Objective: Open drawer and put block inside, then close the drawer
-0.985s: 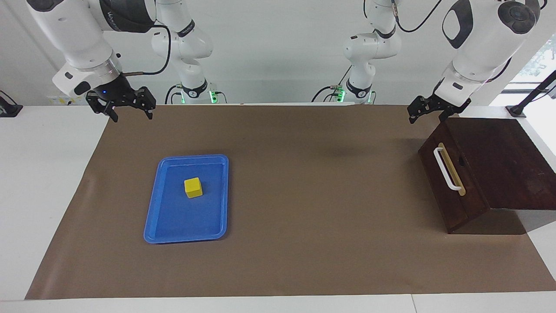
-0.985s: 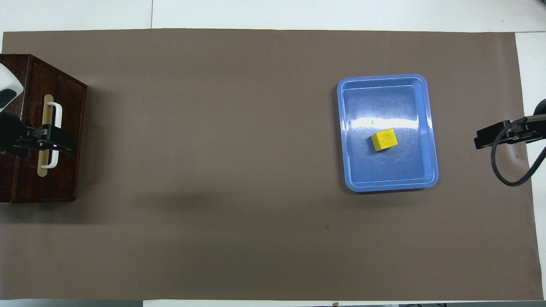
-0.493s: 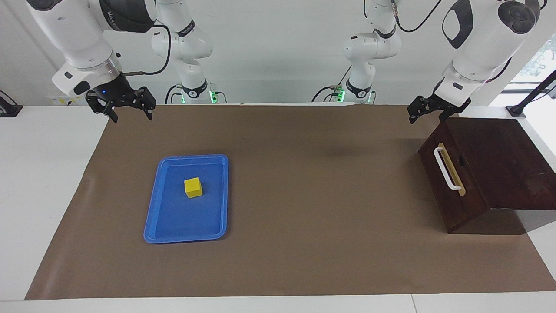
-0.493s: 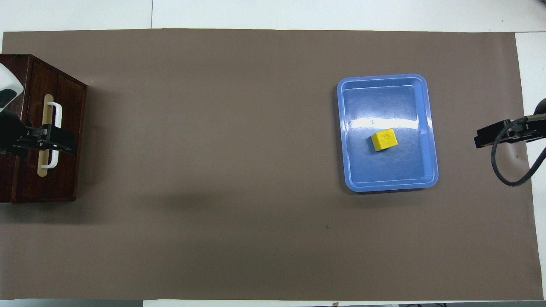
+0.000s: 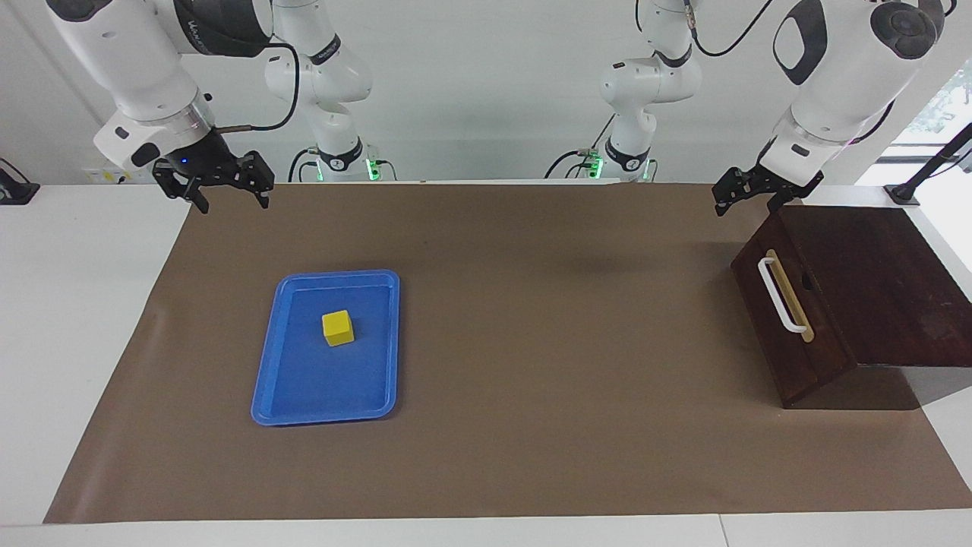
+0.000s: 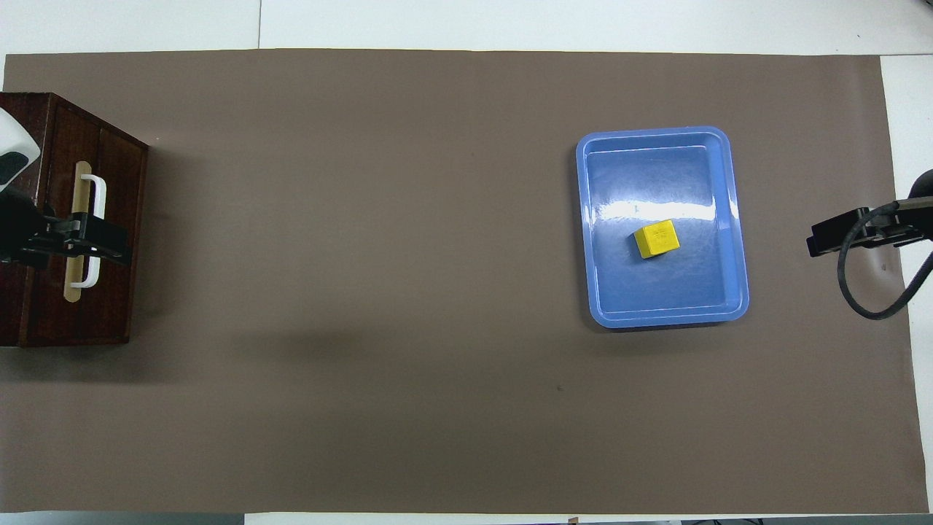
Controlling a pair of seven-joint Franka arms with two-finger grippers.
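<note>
The drawer (image 5: pixel 767 319) is shut in its dark brown cabinet (image 5: pixel 881 281) at the left arm's end of the table, its white bar handle (image 5: pixel 782 298) facing the table's middle. My left gripper (image 5: pixel 746 207) hangs open in the air above the drawer front, clear of the handle; in the overhead view the left gripper (image 6: pixel 82 244) covers the handle (image 6: pixel 98 211). The yellow block (image 5: pixel 338 327) (image 6: pixel 657 239) lies in a blue tray (image 5: pixel 319 384) toward the right arm's end. My right gripper (image 5: pixel 230 200) (image 6: pixel 831 237) hovers open and empty over the mat's edge, apart from the tray.
A brown mat (image 5: pixel 547 357) covers most of the white table. The blue tray (image 6: pixel 656 295) holds only the block. Between tray and cabinet lies bare mat. A black clamp (image 5: pixel 904 194) stands by the cabinet on the side nearer the robots.
My right gripper has not moved. The left gripper, block, tray and drawer have not moved.
</note>
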